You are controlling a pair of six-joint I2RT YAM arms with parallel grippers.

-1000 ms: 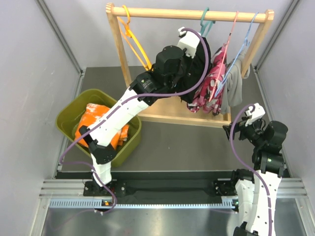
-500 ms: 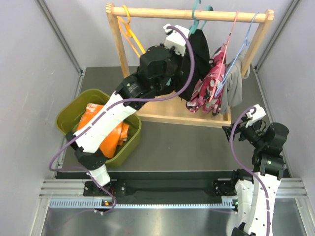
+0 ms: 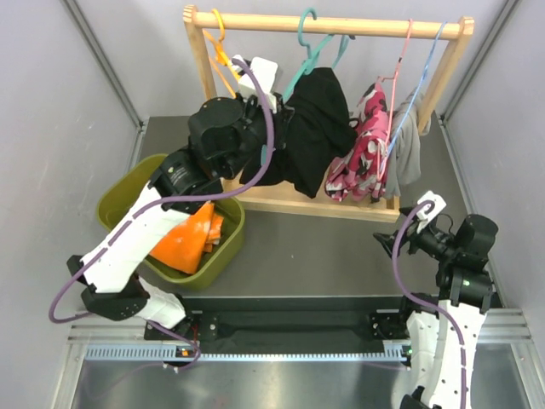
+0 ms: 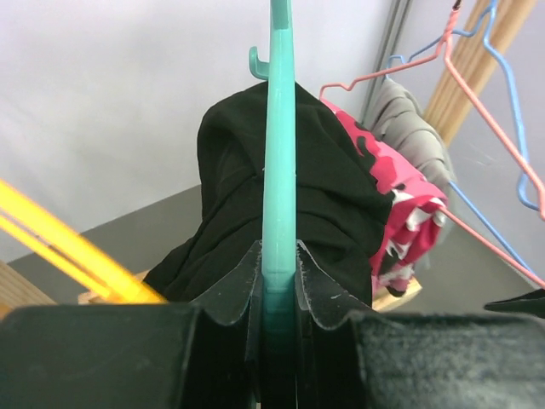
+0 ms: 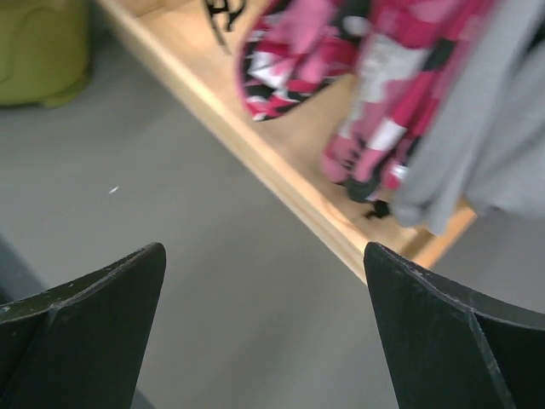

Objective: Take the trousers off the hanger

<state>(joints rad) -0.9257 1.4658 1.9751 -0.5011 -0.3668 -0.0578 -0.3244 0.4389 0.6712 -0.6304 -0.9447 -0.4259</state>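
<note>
My left gripper [image 4: 279,271] is clamped on the teal hanger [image 4: 279,128], fingers [image 4: 232,294] pressed against the plastic from both sides. In the wrist view the hanger is edge-on, rising straight up from between the jaws. The black trousers [image 4: 332,196] are draped over that hanger just beyond my fingertips, bunched in thick folds and not yet off it.

From above, the teal hanger [image 3: 308,53] slants down and to the left from its hook, lifted off the rail [image 3: 255,22] of the wooden rack, towards my wrist. The trousers [image 3: 319,119] hang as a dark mass between my gripper and a pink patterned garment [image 3: 362,149]. A grey garment [image 3: 407,149] hangs beside the pink one, near the rack's right post, and a pink hanger [image 3: 400,60] runs up from them to the rail. An orange hanger [image 3: 223,55] hangs at the rail's left end, close behind my wrist (in the wrist view it is the yellow streak at lower left).

Below my left arm a green bin [image 3: 115,200] stands on the table [image 3: 315,247], with orange cloth [image 3: 183,239] inside it.

My right gripper [image 5: 264,332] is wide open and holds nothing. It is low over the table on the right, well apart from the trousers. Its camera looks across to the rack's base beam [image 5: 281,170] and the hems of the pink and grey garments hanging over that beam.
</note>
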